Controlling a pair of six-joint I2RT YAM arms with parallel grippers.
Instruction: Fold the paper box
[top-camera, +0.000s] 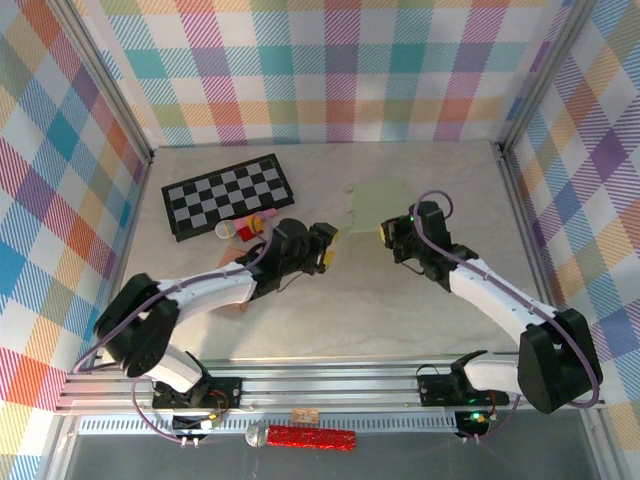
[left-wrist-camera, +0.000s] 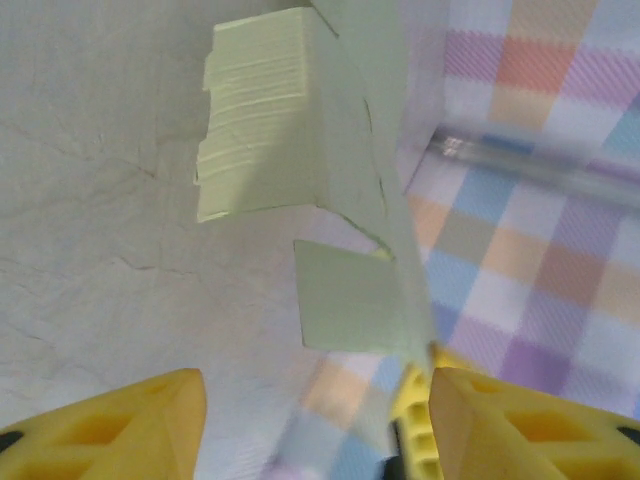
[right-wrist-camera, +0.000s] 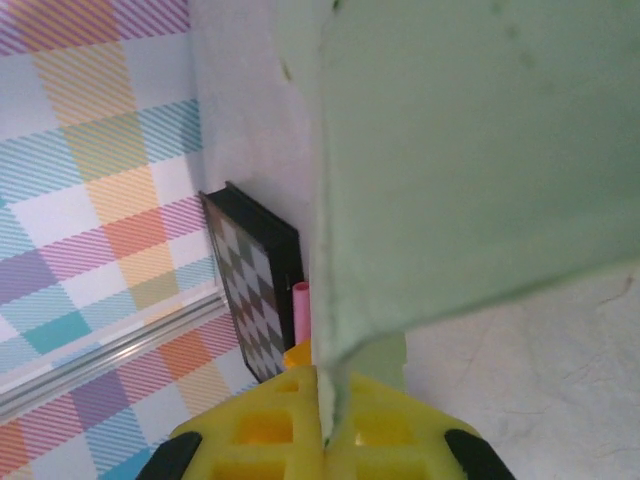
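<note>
One checkerboard (top-camera: 228, 197) is lying at the upper left of the desk (top-camera: 330, 310), with a few small items at its lower edge that are too small to identify. One pale green paper box (top-camera: 372, 204), a cut sheet with flaps, is hanging in the air just right of centre.

Two arms are reaching in from the bottom edge. The left arm is stretching diagonally up and right. Its left hand (top-camera: 326, 248) is standing open beside the sheet's lower left, and its yellow fingers (left-wrist-camera: 130, 425) are spreading wide in its wrist view. The right arm is bending up and left, and its right hand (top-camera: 388, 232) is pinching the paper box's edge, fingers (right-wrist-camera: 250, 430) pressing together on it.

The desk is showing pale marbling, with plaid walls (top-camera: 300, 70) surrounding it. One red glittery cylinder (top-camera: 310, 437) is lying at bottom centre.
</note>
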